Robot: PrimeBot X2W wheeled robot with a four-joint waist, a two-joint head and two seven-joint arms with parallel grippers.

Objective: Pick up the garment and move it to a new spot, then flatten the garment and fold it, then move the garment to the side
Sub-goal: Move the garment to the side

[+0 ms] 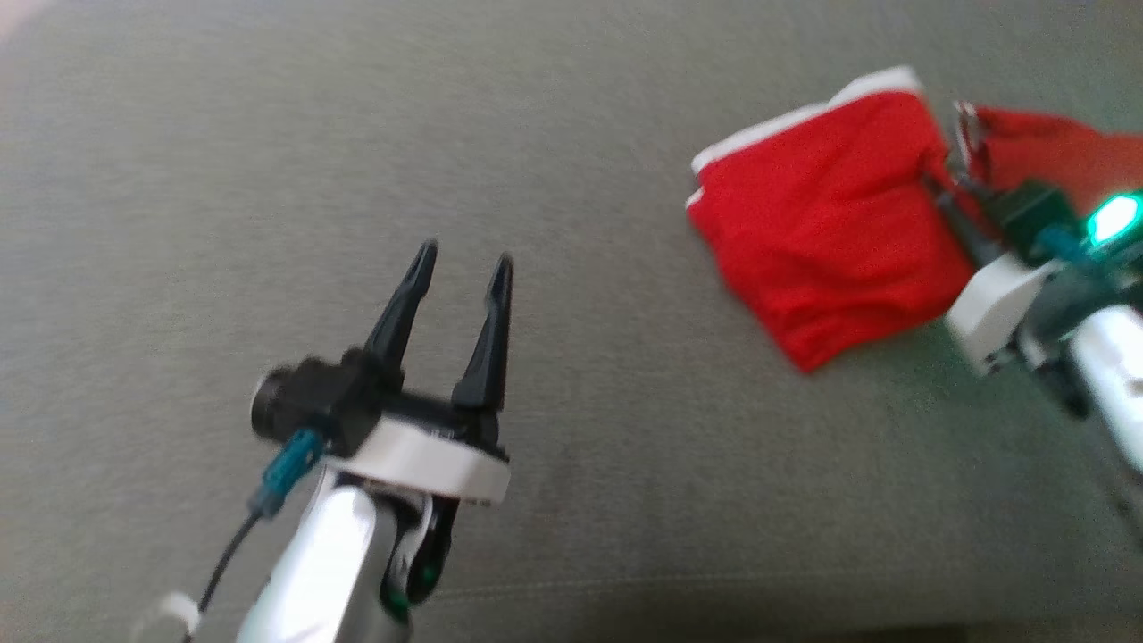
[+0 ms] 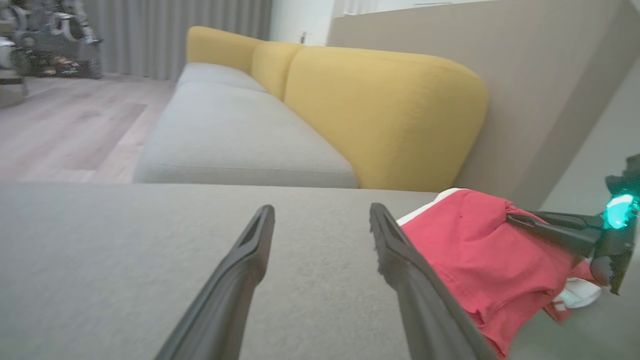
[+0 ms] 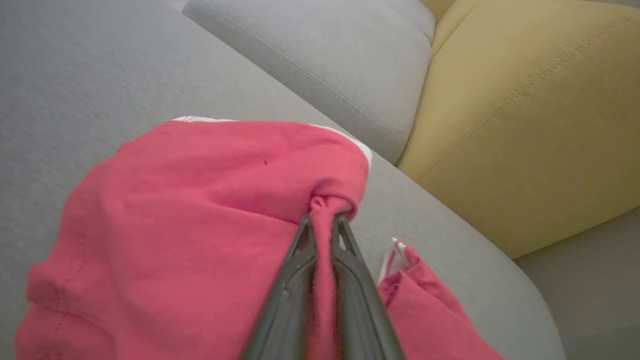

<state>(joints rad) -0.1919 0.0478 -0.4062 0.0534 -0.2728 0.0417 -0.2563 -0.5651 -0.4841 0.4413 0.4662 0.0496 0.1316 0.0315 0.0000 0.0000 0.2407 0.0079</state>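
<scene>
Red garment (image 1: 821,223) pinched at its edge on the grey sofa seat (image 1: 268,134).

The seat was backed by a yellow backrest (image 2: 390,110), seen at one o'clock in the left wrist view. In the head view the garment lay folded in a flat, compact square at two o'clock, white trim showing at its far edge. A fold of it was clamped between the closed fingers of the right gripper (image 3: 322,220). The left gripper (image 1: 464,254) was held just left of centre, jaws spread wide and empty, well apart from the cloth. The flattening and folding were judged done, with the setting aside now under way. No brand, label or writing could be read.
</scene>
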